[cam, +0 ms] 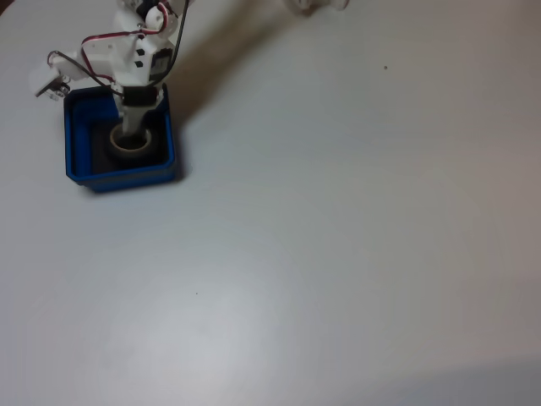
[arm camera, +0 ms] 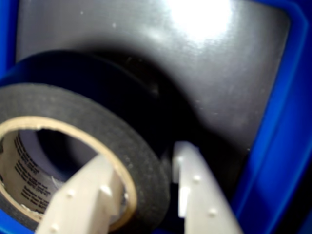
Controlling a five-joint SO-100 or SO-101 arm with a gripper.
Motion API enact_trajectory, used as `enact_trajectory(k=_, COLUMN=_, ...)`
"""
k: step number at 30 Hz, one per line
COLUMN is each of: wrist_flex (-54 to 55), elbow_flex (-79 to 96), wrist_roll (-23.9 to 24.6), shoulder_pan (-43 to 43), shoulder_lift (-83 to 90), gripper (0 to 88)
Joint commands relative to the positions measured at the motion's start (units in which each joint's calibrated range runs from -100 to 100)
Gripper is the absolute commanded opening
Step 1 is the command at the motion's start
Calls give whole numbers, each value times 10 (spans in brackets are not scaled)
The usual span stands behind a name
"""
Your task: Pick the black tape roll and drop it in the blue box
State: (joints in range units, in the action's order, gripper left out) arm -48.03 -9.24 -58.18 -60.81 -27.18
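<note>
In the fixed view, you see the blue box (cam: 78, 166) at the far left of the pale table (cam: 338, 254), and the black tape roll (cam: 128, 144) is already inside it, low over the dark floor or resting on it. The white arm (cam: 127, 55) comes in from the far edge and bends steeply down, so its gripper (cam: 131, 135) points almost straight into the box, with one finger dropping through the roll's pale core. From here you cannot tell how tight the grip is.

In the wrist view, you look right along the two pale fingers (arm camera: 92, 195). One sits inside the beige core and the other outside, and the roll's wall (arm camera: 136, 161) lies between them. The outer finger seems to stand just clear of the black surface, so treat the grip as loose or half released; whether it is pinching is not clear. The roll tilts against the box floor (arm camera: 195, 83), with the blue wall (arm camera: 282, 146) close on the right.

I judge the roll light and stiff, with a smooth, slightly slick outer face and a grippier cardboard core. Pinching across the wall, one finger inside, is the sound hold.
</note>
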Motion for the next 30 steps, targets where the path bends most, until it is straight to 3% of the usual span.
enact_trajectory(k=1, wrist_flex=9, elbow_flex=-43, wrist_roll=-3, shoulder_pan=-3, shoulder_lift=11, gripper=10)
enact_trajectory(k=18, wrist_flex=9, elbow_flex=-43, wrist_roll=-5, shoulder_pan=-3, shoulder_lift=11, gripper=24)
enact_trajectory(k=23, wrist_flex=9, elbow_flex=-43, wrist_roll=-6, shoulder_pan=-2, shoulder_lift=11, gripper=99)
enact_trajectory(k=30, wrist_flex=9, elbow_flex=-43, wrist_roll=-6, shoulder_pan=-2, shoulder_lift=11, gripper=125)
